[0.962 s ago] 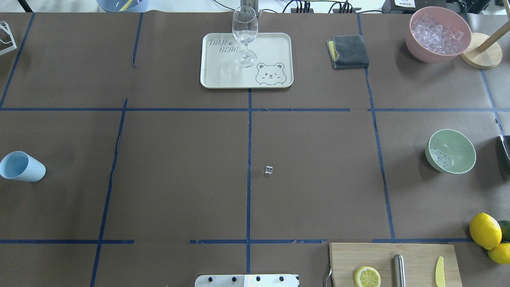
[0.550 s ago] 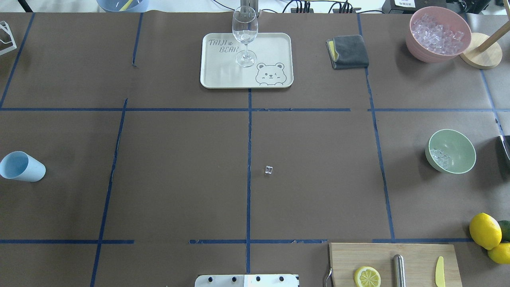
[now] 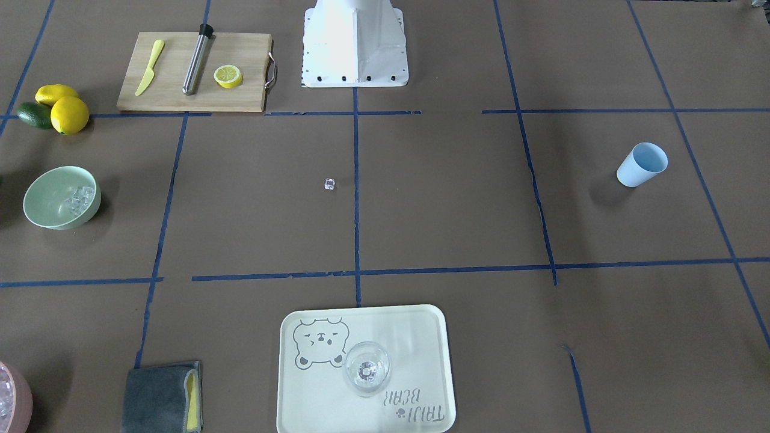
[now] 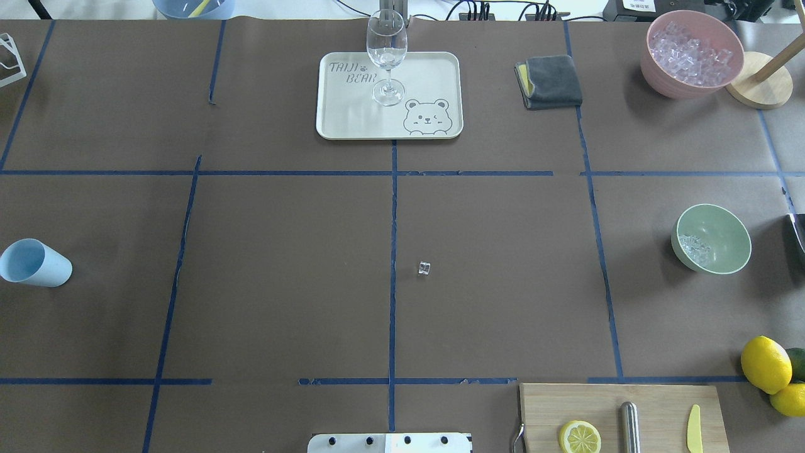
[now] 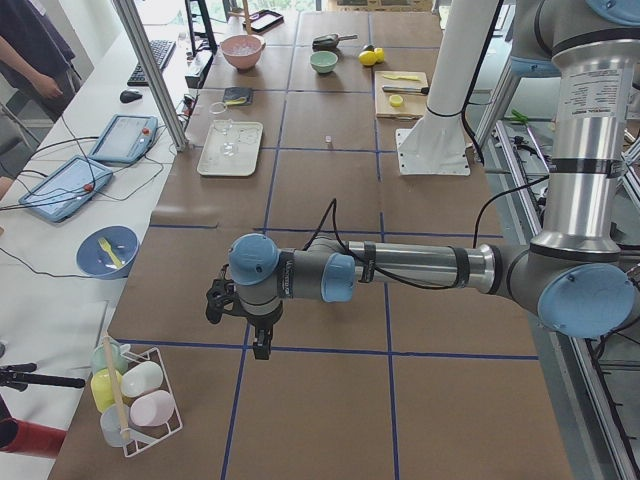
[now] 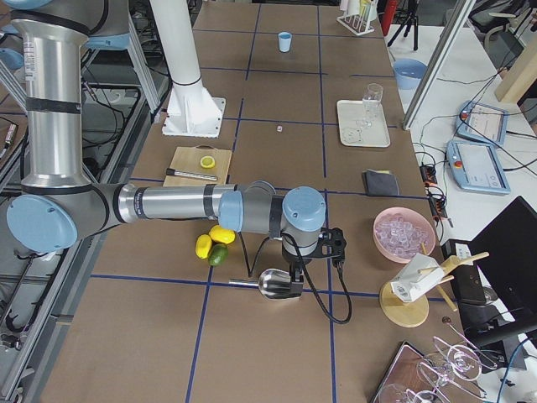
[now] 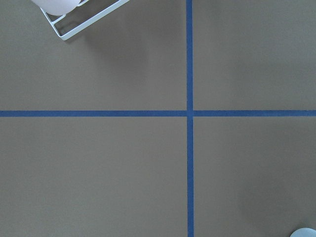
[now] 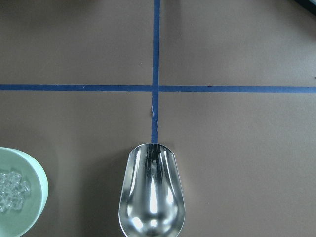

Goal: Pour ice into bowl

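The mint-green bowl (image 4: 723, 234) stands at the table's right side with a small heap of ice (image 4: 694, 248) inside; the bowl (image 8: 34, 183) also shows at the lower left of the right wrist view. One loose ice cube (image 4: 424, 268) lies mid-table. An empty metal scoop (image 8: 152, 197) is right under the right wrist camera. My right gripper (image 6: 295, 284) hangs over that scoop (image 6: 273, 284) in the exterior right view; I cannot tell whether it is open or shut. My left gripper (image 5: 258, 345) hovers over bare table far to the left; its state cannot be told.
A pink bowl (image 4: 660, 66) full of ice stands back right by a wooden stand (image 4: 761, 88). A tray (image 4: 434, 69) with a wine glass (image 4: 386, 50), a grey cloth (image 4: 550, 80), a light blue cup (image 4: 34, 264), a cutting board (image 4: 654, 402), lemons (image 4: 765, 363).
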Controlling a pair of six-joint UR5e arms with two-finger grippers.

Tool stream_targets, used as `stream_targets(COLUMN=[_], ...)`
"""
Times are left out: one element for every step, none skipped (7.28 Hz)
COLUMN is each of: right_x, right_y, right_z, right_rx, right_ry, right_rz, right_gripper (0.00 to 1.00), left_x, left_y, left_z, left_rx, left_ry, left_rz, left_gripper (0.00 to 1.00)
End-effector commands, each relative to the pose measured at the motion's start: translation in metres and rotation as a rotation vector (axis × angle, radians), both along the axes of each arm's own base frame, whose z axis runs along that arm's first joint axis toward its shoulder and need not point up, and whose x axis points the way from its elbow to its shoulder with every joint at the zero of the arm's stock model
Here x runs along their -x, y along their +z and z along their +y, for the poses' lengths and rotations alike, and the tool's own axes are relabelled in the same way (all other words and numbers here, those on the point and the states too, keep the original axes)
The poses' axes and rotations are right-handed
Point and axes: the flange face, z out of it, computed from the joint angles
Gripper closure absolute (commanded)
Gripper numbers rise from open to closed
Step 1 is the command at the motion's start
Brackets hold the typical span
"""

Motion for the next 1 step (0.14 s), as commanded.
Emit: stream_targets(right_x=[-0.0006], right_y=[0.0], right_z=[0.0001], right_rx=[0.0], right_ry=[0.001], right_rz=[0.0], right_gripper=[0.0], left_x=[0.0], left_y=[-0.0008], left_z=[-0.0001], left_rx=[-0.003], left_ry=[0.001], left_rz=[0.0], left_gripper=[0.0])
